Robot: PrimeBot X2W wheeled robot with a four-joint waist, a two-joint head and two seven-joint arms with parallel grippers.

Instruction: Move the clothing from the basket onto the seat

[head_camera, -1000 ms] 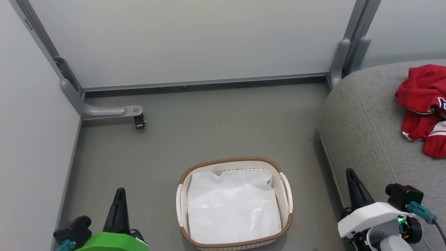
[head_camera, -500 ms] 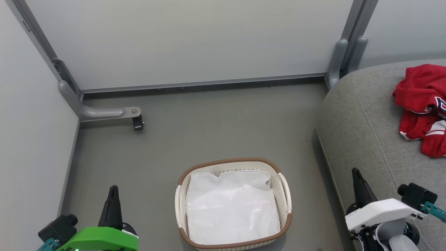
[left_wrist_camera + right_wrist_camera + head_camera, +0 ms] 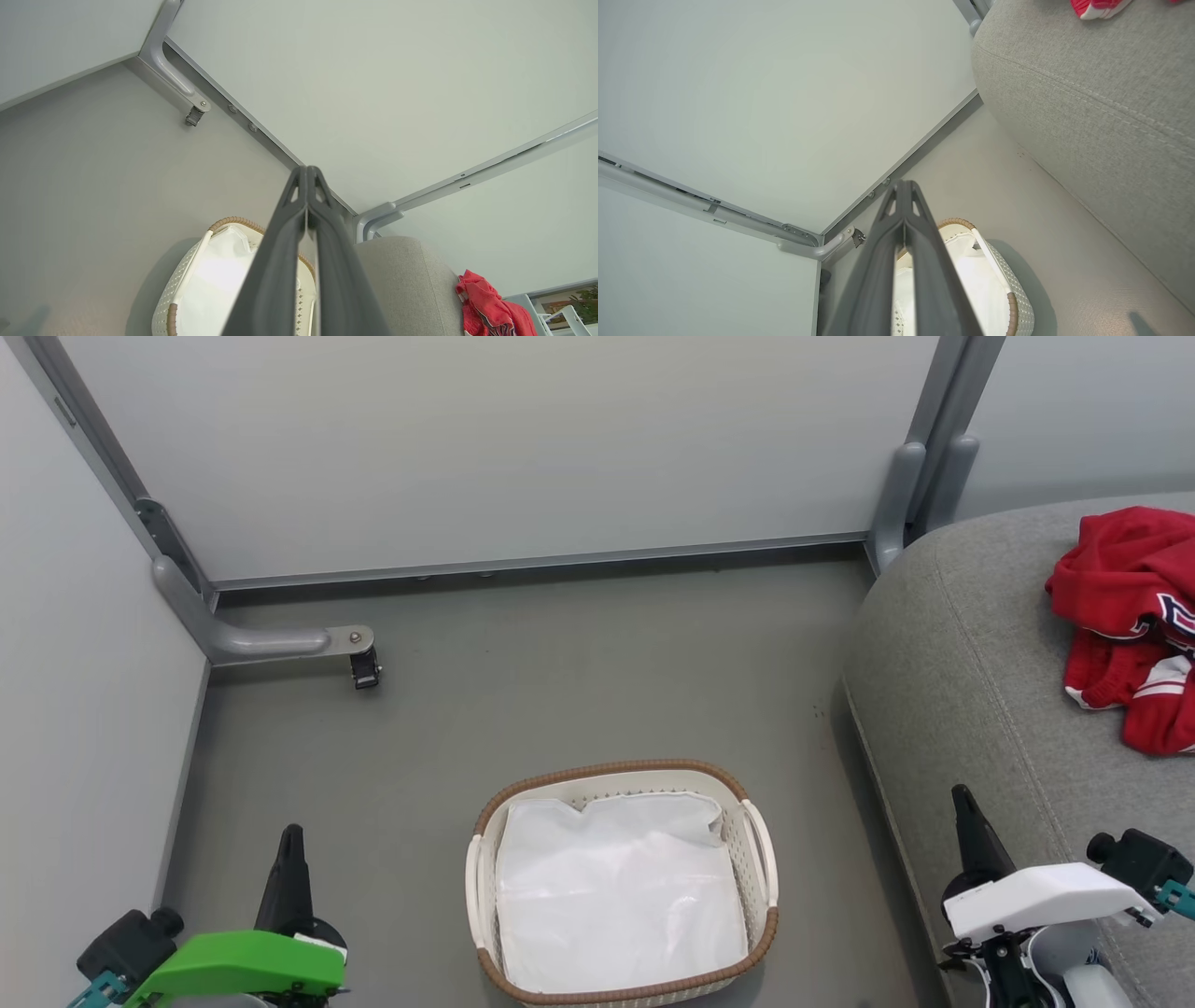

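- Fingers of left hand [image 3: 292, 845] pressed together, nothing held.
- Fingers of right hand [image 3: 962, 803] likewise pressed together, nothing held.
- Basket [image 3: 607, 771] on the floor [image 3: 560, 691] between the two hands, apart from both, with a white liner sheet [image 3: 621, 887] inside.
- Seat [image 3: 971, 663] just beside right hand, on its outer side.
- Clothing [image 3: 1120, 607] heaped on the seat, well beyond right hand, clear of the basket.

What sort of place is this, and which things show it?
Probably a test booth staged as a living room: pale partition panels on grey metal feet enclose a grey sofa and a laundry basket on a grey floor.
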